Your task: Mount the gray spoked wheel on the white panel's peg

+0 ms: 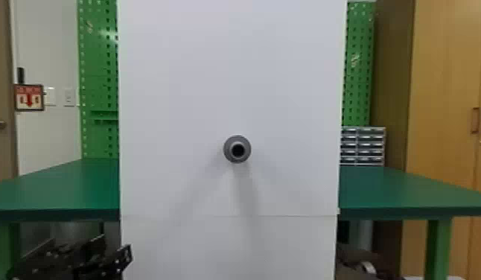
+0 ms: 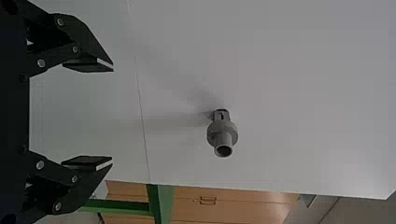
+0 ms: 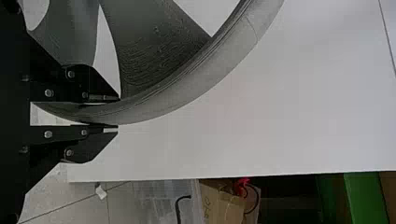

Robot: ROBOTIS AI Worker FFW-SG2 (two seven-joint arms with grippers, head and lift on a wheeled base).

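Note:
At the head view's lower left is my left gripper (image 1: 107,257), low in front of the white panel (image 1: 176,111). The gray peg (image 1: 237,149) sticks out from the panel's middle. In the left wrist view my left gripper (image 2: 112,115) stands open with nothing between its fingers, and the peg (image 2: 223,135) is beyond it, bearing nothing. In the right wrist view my right gripper (image 3: 117,113) is shut on the rim of the gray spoked wheel (image 3: 205,77), one finger inside the rim and one outside. Part of the wheel is cut off by that view's edge.
A green table (image 1: 64,186) extends on both sides behind the panel, with small drawers (image 1: 364,145) on its right part. Wooden cabinets (image 1: 440,93) stand at the right. A cardboard box (image 3: 222,203) and a clear bin (image 3: 163,200) lie past the panel's edge.

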